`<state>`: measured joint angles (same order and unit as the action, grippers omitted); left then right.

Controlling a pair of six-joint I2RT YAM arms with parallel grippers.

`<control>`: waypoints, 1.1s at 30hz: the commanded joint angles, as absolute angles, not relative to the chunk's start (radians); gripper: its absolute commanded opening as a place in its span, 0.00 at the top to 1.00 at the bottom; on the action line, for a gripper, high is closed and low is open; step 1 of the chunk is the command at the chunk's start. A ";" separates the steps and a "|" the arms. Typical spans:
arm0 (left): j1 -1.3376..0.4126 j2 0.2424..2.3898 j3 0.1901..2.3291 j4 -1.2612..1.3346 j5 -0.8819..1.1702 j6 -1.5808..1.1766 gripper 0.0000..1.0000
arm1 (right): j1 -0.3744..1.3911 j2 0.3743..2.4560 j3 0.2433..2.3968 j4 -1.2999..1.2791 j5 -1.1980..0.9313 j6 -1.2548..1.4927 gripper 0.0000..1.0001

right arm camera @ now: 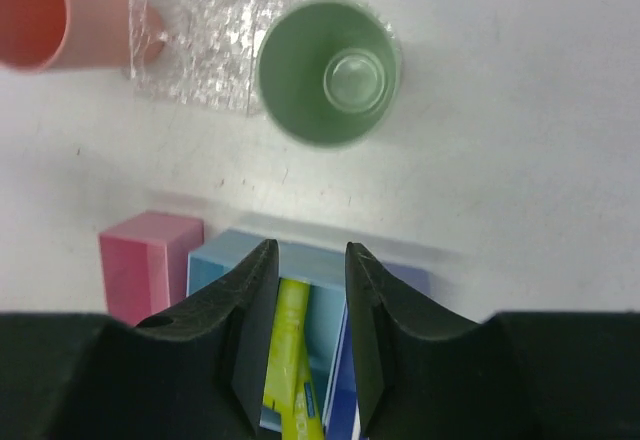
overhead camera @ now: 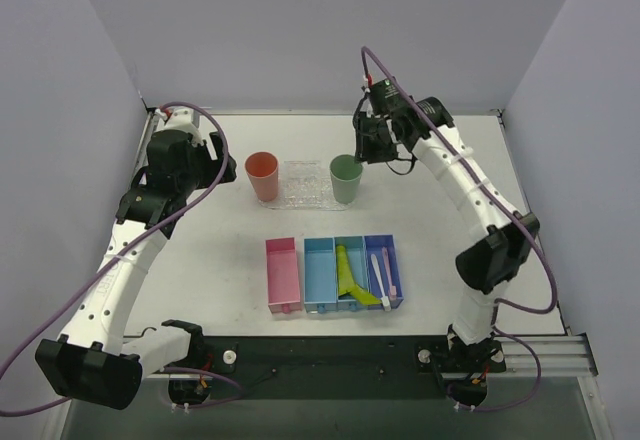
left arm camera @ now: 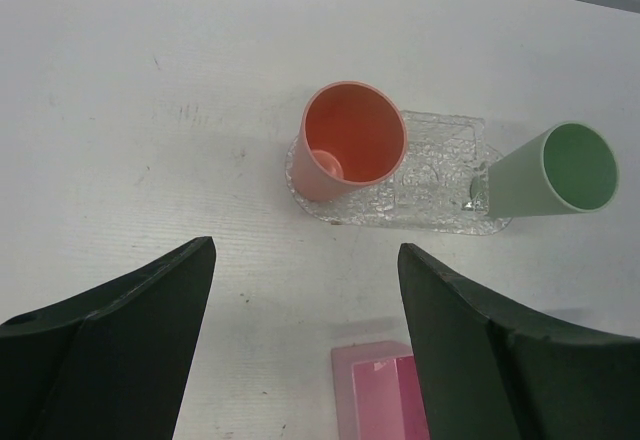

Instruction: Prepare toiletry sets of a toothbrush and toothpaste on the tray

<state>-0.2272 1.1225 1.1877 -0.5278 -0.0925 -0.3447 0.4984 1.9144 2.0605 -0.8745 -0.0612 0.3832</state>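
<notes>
The clear bumpy tray (overhead camera: pixel 305 186) lies at the back middle of the table, with an orange cup (overhead camera: pixel 262 175) on its left end and a green cup (overhead camera: pixel 346 178) at its right end. It also shows in the left wrist view (left arm camera: pixel 430 175) and the right wrist view (right arm camera: pixel 200 30). Two yellow-green toothpaste tubes (overhead camera: pixel 346 276) lie in a blue bin and show between the fingers in the right wrist view (right arm camera: pixel 288 360). Two toothbrushes (overhead camera: pixel 380 272) lie in the dark blue bin. My left gripper (left arm camera: pixel 305 250) is wide open and empty, left of the orange cup. My right gripper (right arm camera: pixel 308 250) hovers above the green cup (right arm camera: pixel 328 72), jaws slightly apart and empty.
Four bins stand in a row at the front middle: pink (overhead camera: pixel 283 275), light blue (overhead camera: pixel 319 273), the blue one with the tubes (overhead camera: pixel 352 250) and dark blue (overhead camera: pixel 382 245). The pink and light blue bins look empty. Grey walls close the table on three sides.
</notes>
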 commanded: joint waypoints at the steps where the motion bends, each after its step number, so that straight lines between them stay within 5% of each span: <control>1: -0.229 1.100 1.221 -0.514 -0.080 -0.334 0.16 | 0.538 1.709 1.852 -0.904 -0.149 0.315 0.71; 10: -0.282 1.115 1.235 -0.552 -0.080 -0.324 0.16 | 0.675 1.433 1.427 -0.894 -0.212 0.287 0.69; 19: -0.362 1.134 1.223 -0.584 -0.095 -0.301 0.16 | 0.891 1.269 1.244 -0.871 -0.137 0.255 0.61; 33: -0.402 1.111 1.204 -0.598 -0.098 -0.301 0.16 | 0.927 1.428 1.206 -0.691 -0.219 0.301 0.59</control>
